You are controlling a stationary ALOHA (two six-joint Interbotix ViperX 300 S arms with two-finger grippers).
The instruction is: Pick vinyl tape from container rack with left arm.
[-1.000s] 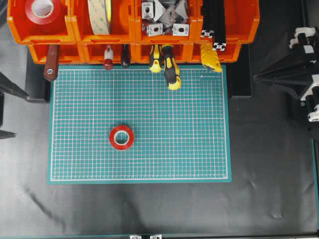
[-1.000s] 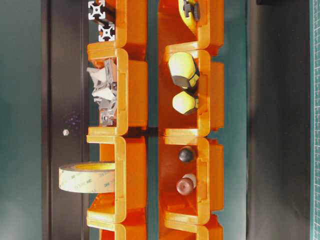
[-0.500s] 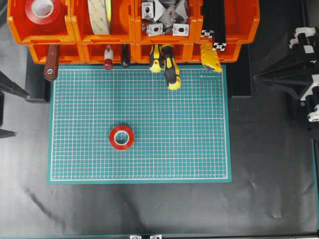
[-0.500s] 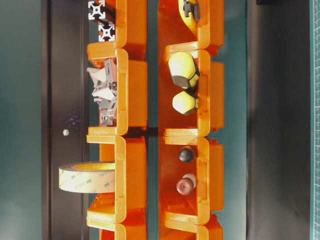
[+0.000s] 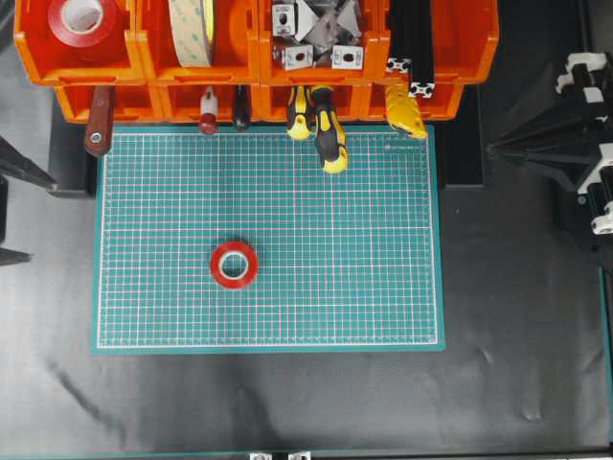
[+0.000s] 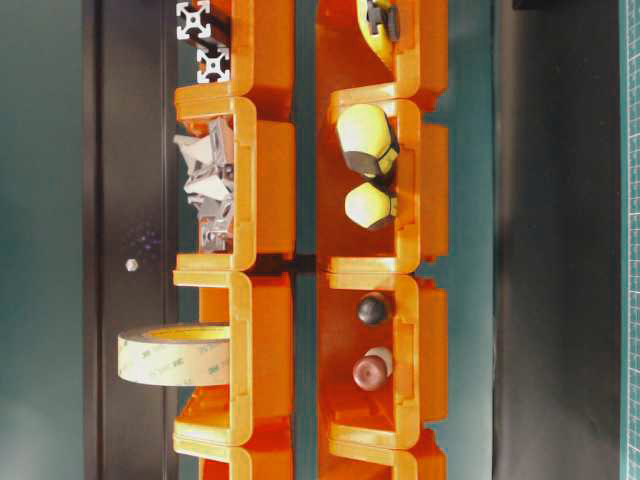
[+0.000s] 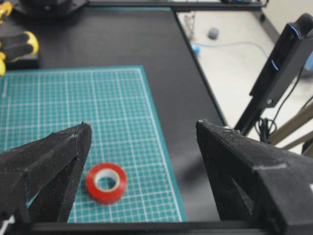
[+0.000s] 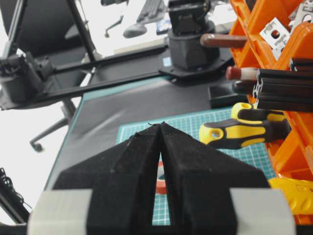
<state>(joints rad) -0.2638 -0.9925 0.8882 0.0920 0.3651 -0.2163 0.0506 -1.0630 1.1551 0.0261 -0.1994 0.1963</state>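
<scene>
My left end effector hangs released, nothing held; the vinyl tape lies on the green mat. Right end effector clenched, empty. Pick looks not yet started; next, I'd reach for the tape.

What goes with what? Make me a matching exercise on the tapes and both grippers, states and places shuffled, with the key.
Things:
1. red vinyl tape
2. cream tape roll
3. left gripper
4. right gripper

Places or states:
A. fingers shut together
B. flat on the green cutting mat
C. fingers wide open, holding nothing
D. on edge in an upper orange bin

Pairs: 1-B, 2-D, 3-C, 4-A
</scene>
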